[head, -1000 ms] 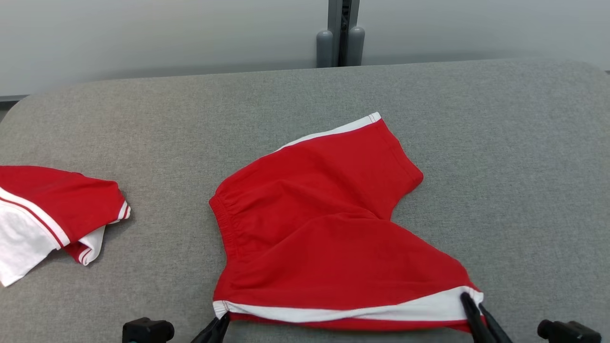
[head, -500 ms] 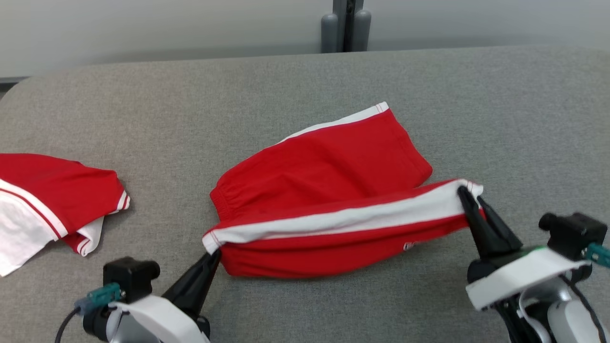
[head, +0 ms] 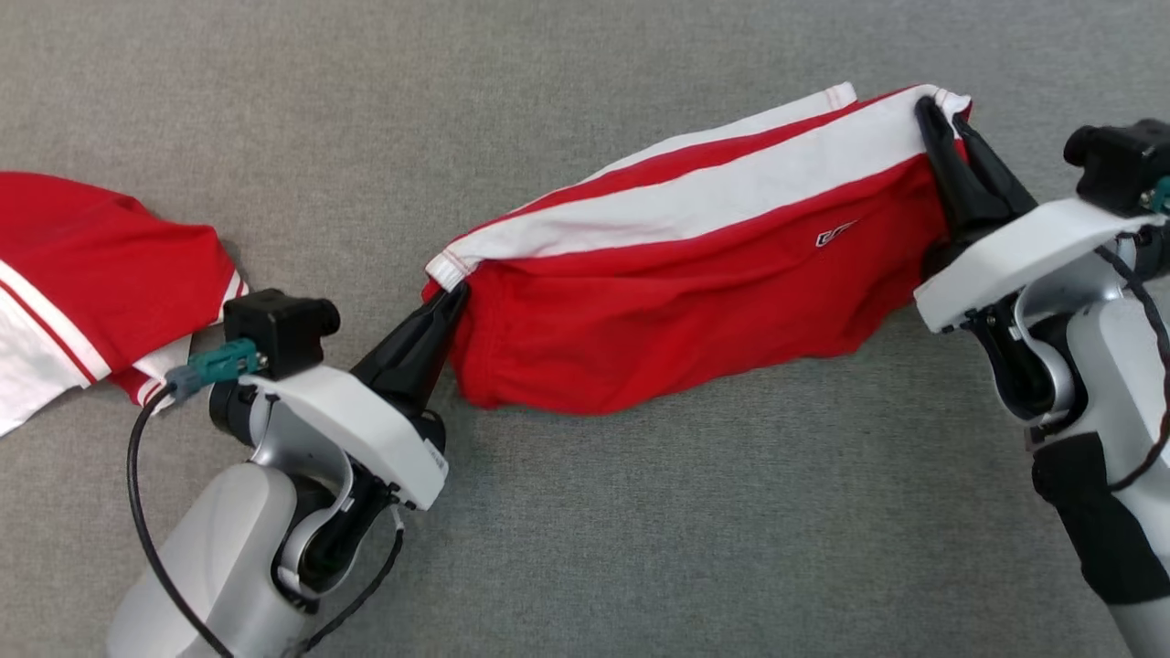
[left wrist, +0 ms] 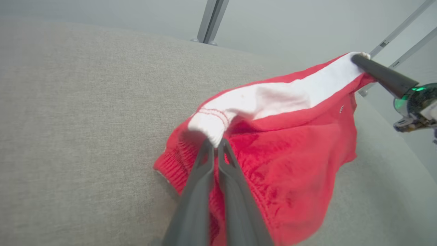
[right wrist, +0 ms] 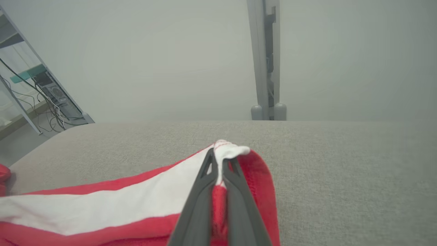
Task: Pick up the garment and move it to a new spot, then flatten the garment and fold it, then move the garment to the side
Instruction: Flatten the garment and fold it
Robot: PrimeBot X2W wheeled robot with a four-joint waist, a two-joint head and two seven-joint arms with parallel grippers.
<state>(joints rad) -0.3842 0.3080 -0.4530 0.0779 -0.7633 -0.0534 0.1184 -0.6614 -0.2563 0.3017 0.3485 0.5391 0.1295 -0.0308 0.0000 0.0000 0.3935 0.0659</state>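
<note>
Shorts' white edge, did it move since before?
Yes. The white edge moved away from the robot, now level with the other garment at the left.

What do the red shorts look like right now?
The shorts are soft red knit cloth with a wide white band along the top, a tiny white logo and a gathered elastic waist. They are doubled over and stretched sideways. The left fingers pinch one end of the band, and the right fingers pinch the other. The red part sags below, and its lower edge seems to rest on the grey table.
</note>
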